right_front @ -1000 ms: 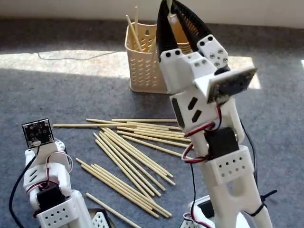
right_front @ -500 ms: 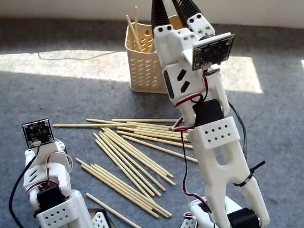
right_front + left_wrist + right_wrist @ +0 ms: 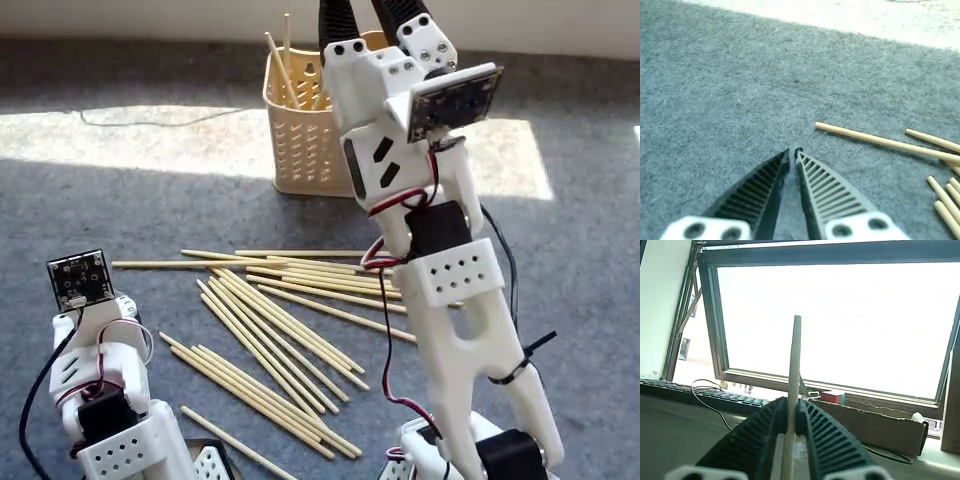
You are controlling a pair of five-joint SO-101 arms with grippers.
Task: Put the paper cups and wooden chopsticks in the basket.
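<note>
the held chopstick (image 3: 796, 370) is a plain, pale, round wooden stick. its blunt end stands well past the fingertips of the right gripper (image 3: 792, 401), whose ribbed black fingers are clamped on it from both sides. more wooden chopsticks (image 3: 290, 320) lie fanned on the grey carpet (image 3: 715, 100) between the two arms, several crossing. the cream perforated basket (image 3: 300, 140) sits just below the raised right fingers, with a few sticks upright at its far corner.

bare carpet spreads ahead of the left gripper (image 3: 793, 152). the nearest loose chopstick (image 3: 875, 141) lies just beyond its fingertips, apart from them.

the right arm (image 3: 440, 270) stands tall, wrist tipped up toward a bright window (image 3: 840, 325). the left arm (image 3: 100, 370) is folded low, its fingers pointing down, closed nearly tip to tip and holding nothing.
</note>
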